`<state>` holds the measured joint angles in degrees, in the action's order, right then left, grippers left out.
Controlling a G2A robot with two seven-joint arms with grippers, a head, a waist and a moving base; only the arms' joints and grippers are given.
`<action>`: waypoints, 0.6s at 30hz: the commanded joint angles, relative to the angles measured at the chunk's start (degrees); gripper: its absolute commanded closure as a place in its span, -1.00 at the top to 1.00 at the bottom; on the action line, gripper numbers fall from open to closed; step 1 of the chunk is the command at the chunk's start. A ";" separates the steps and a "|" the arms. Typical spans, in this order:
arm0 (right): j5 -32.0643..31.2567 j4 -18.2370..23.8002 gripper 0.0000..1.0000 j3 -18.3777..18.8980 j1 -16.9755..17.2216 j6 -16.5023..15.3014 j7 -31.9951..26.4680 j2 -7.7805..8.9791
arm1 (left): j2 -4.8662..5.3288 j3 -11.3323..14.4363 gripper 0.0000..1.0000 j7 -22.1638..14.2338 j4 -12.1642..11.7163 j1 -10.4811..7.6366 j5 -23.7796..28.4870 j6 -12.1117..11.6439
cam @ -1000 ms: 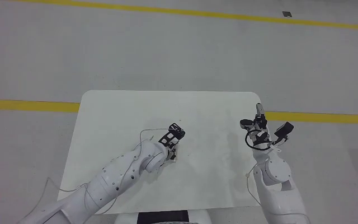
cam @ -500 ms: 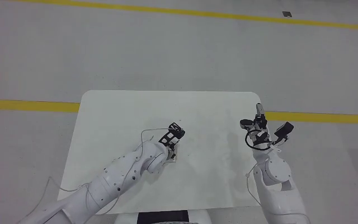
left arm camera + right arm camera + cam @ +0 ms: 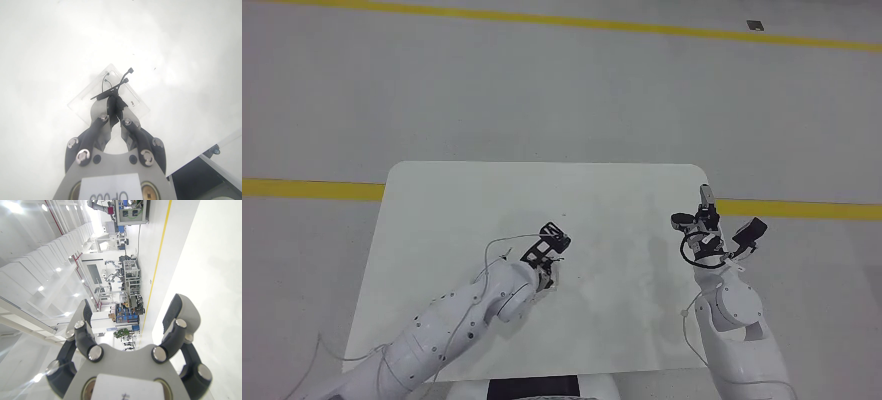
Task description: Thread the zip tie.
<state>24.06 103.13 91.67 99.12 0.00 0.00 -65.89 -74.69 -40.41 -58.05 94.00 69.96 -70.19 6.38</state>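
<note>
My left gripper [image 3: 113,97] is shut on a black zip tie [image 3: 123,78], which it holds just above a small clear plastic plate [image 3: 139,106] on the white table [image 3: 442,220]. The tie's head end sticks out past the fingertips, and its tail crosses to the other side. A second thin black tie [image 3: 104,81] curls on the plate below. From above, the left gripper [image 3: 548,245] is near the table's middle, with the plate [image 3: 552,282] right beside it. My right gripper [image 3: 131,300] is open and empty, raised at the table's right edge [image 3: 694,212].
The table's near edge [image 3: 206,153] lies close behind the left wrist. A yellow floor line [image 3: 802,209] runs beyond the table. Bare tabletop lies between the two arms and at the far side.
The left arm has shifted slightly and its gripper has lifted a little with the zip tie still held. The right arm has not moved.
</note>
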 commanded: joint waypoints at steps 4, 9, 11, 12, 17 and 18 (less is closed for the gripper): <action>0.00 0.00 1.00 0.00 0.00 0.00 0.00 0.00 | 0.72 -1.02 -1.00 -0.69 2.97 1.87 -1.47 -0.20; 0.00 0.00 1.00 0.00 0.00 0.00 0.00 0.00 | 1.59 -2.82 -1.00 -1.30 6.32 4.01 -2.01 -1.13; 0.00 0.00 1.00 0.00 0.00 0.00 0.00 0.00 | 1.96 -3.64 -1.00 -1.45 7.34 4.86 -2.02 -1.72; 0.00 0.00 1.00 0.00 0.00 0.00 0.00 0.00 | 2.09 -3.99 -1.00 -1.42 7.63 5.17 -1.80 -2.04; 0.00 0.00 1.00 0.00 0.00 0.00 0.00 0.00 | 2.59 -5.23 -1.00 -1.48 8.52 6.09 -0.59 -3.86; 0.00 0.00 1.00 0.00 0.00 0.00 0.00 0.00 | 2.68 -5.48 -1.00 -1.64 8.53 6.10 -0.09 -4.46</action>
<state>24.06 103.13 91.67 99.12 0.00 0.00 -65.89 -72.09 -45.68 -59.53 102.52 76.04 -70.82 2.56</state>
